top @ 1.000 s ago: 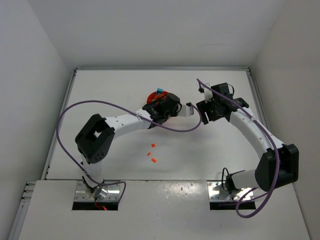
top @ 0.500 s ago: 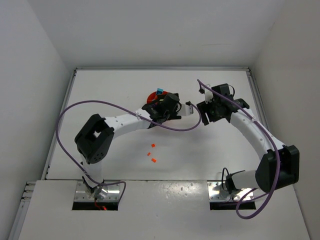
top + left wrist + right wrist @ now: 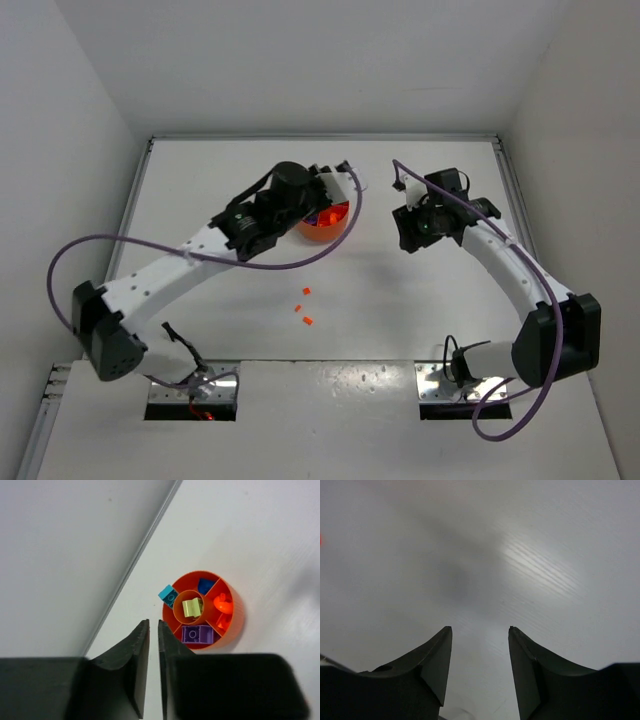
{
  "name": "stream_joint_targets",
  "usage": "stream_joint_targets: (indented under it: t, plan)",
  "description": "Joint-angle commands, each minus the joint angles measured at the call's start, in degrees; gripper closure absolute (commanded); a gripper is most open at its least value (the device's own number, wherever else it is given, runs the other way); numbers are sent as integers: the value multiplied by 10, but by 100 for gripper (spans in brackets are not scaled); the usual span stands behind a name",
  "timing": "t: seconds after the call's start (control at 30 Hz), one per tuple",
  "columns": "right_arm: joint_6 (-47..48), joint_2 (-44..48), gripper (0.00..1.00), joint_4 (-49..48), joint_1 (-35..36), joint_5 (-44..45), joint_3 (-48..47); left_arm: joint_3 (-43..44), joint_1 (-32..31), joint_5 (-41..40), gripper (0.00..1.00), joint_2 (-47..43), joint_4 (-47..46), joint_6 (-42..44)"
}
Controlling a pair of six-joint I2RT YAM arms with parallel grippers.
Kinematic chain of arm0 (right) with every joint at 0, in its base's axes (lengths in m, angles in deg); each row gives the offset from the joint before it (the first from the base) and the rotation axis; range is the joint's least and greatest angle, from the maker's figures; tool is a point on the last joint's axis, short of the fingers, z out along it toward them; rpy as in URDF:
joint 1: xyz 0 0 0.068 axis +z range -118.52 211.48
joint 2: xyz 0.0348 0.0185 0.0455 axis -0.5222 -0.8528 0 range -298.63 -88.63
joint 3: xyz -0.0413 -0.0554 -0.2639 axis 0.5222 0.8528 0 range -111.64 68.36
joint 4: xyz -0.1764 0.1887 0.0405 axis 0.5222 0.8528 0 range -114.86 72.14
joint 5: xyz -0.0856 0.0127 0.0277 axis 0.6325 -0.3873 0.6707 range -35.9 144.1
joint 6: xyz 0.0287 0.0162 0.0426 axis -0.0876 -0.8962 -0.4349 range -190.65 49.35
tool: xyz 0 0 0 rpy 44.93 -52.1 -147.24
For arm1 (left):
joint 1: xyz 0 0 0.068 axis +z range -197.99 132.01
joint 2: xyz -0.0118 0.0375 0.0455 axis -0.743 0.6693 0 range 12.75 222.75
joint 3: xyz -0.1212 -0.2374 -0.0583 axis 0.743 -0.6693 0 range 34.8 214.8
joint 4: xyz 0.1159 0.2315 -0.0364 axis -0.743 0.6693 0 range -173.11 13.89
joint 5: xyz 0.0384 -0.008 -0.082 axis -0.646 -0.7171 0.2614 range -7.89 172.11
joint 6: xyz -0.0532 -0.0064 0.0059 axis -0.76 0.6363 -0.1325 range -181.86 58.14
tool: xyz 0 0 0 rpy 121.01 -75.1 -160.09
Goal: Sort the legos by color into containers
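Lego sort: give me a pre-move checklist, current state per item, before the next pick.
1. Dish upright, colours apart: ok. The lime brick is in the centre cup; the purple brick and blue brick are in separate compartments.
2. Left hand empty: ok. Its fingers are almost together with nothing between them.
3. Right hand open and empty: ok.
4. Nothing loose outside the dish: not ok. Three orange pieces lie apart from it.
5. Cyan brick inside a compartment: cannot tell. It sits at the dish's outer rim.
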Motion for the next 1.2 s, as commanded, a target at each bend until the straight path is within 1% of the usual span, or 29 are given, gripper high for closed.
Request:
stream_joint_targets:
  t: [0.0, 0.03, 0.07, 0.1, 0.13, 0.17, 0.2, 0.23, 0.27, 0.3, 0.33, 0.37, 0.4, 0.43, 0.47, 0.53, 0.57, 0.6, 0.7, 0.73, 0.87, 0.93, 1.0, 1.17]
  plan:
    - [43, -5, 51, 29, 16, -123, -8, -27, 18, 51, 83, -66, 83, -108]
    - [51, -20, 51, 57, 16, -174, -14, -34, 44, 74, 83, -87, 107, -123]
    - [68, -45, 51, 68, 24, -192, -19, -52, 58, 107, 83, -99, 143, -130]
    - [74, -54, 52, 75, 31, -208, -24, -65, 73, 112, 83, -110, 153, -137]
    - [74, -59, 52, 81, 50, -231, -32, -77, 103, 117, 75, -130, 163, -144]
    - [80, -70, 52, 81, 63, -237, -41, -92, 120, 141, 64, -138, 192, -144]
    - [87, -76, 52, 88, 77, -242, -41, -99, 141, 157, 38, -149, 202, -144]
    - [87, -83, 52, 88, 108, -249, -50, -116, 186, 176, 32, -172, 209, -144]
    - [87, -91, 52, 88, 124, -249, -58, -126, 209, 195, 24, -183, 214, -144]
    - [87, -101, 52, 88, 142, -249, -58, -135, 231, 224, 12, -195, 214, -144]
    - [87, -122, 52, 88, 178, -238, -66, -143, 251, 235, 1, -204, 214, -144]
    - [87, -135, 53, 88, 198, -231, -76, -151, 289, 244, 0, -218, 209, -155]
    - [87, -149, 53, 88, 217, -213, -83, -165, 307, 249, 0, -218, 204, -161]
    - [81, -177, 53, 88, 254, -202, -90, -172, 324, 257, 0, -225, 204, -168]
    - [74, -189, 53, 82, 272, -190, -106, -178, 359, 257, 0, -225, 197, -183]
    - [54, -215, 54, 74, 304, -146, -126, -189, 393, 272, 0, -225, 191, -195]
    - [48, -227, 54, 74, 332, -133, -149, -189, 409, 277, 0, -225, 191, -201]
    - [42, -250, 54, 74, 344, -112, -160, -194, 437, 278, 0, -225, 186, -210]
    - [2, -287, 54, 61, 384, -54, -184, -205, 484, 278, 0, -225, 180, -223]
    - [-10, -295, 54, 55, 403, -29, -184, -211, 492, 278, 0, -225, 180, -223]
    - [-36, -319, 54, 49, 446, 9, -198, -222, 536, 289, 0, -240, 180, -228]
    - [-55, -337, 61, 49, 458, 27, -204, -222, 547, 295, 0, -247, 180, -234]
    - [-72, -349, 64, 42, 467, 39, -204, -222, 554, 300, 0, -253, 175, -239]
    - [-86, -387, 65, 37, 496, 57, -217, -227, 571, 312, 0, -253, 175, -245]
